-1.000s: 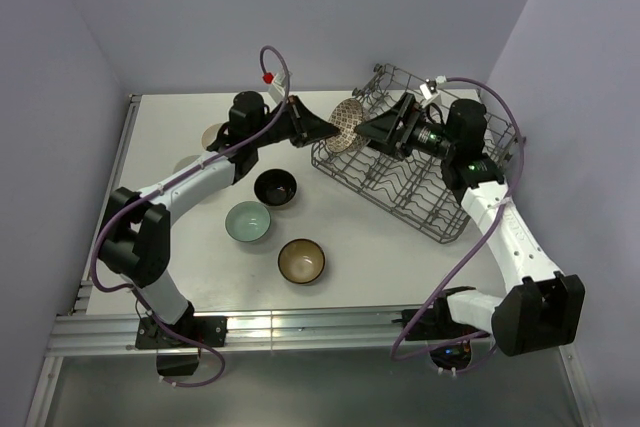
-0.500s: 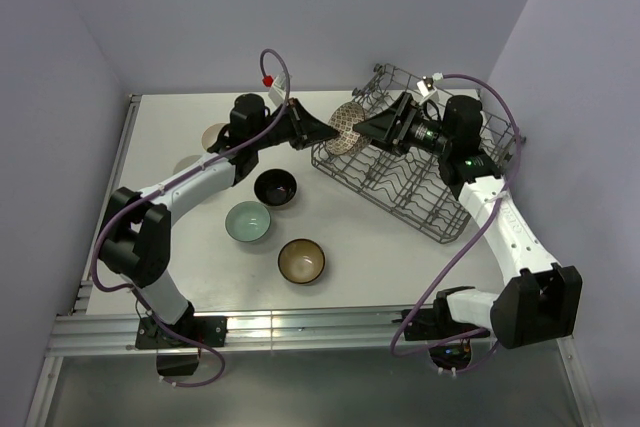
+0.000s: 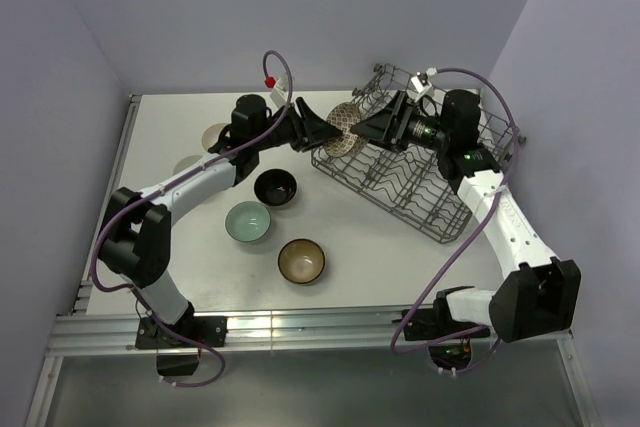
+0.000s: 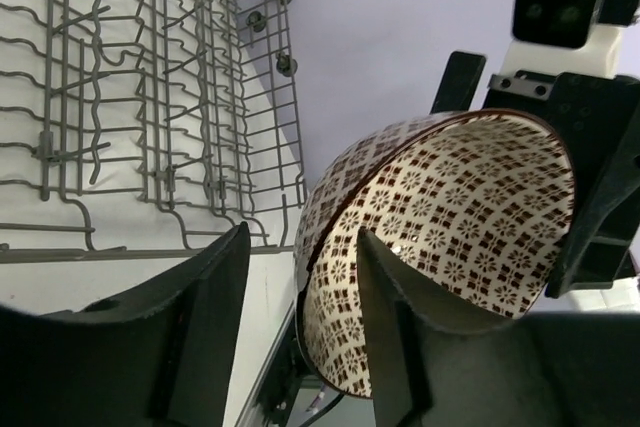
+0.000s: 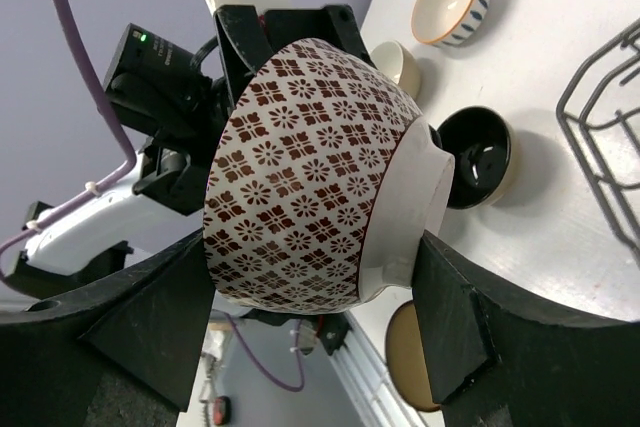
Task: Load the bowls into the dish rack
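Nearest the bases I see the brown bowl [image 3: 301, 261] with its tan inside. Past it are the pale teal bowl [image 3: 247, 221] and the glossy black bowl [image 3: 276, 188]. All three stand upright on the white table [image 3: 380, 257], apart from one another. Further back, my left arm [image 3: 200, 179] crosses in front of the cream bowl [image 3: 211, 134] and hides part of it. To the right the wire dish rack [image 3: 410, 199] sits at an angle, tines up. Over its far left corner the red-and-white lattice bowl [image 5: 300, 167] hangs in the air, tipped on its side between the two grippers. My right gripper [image 5: 312, 247] is clamped on it, fingers pressed on opposite sides. My left gripper [image 4: 303, 247] has its jaws parted, straddling the rim with a gap showing, and crowds the bowl on that side.
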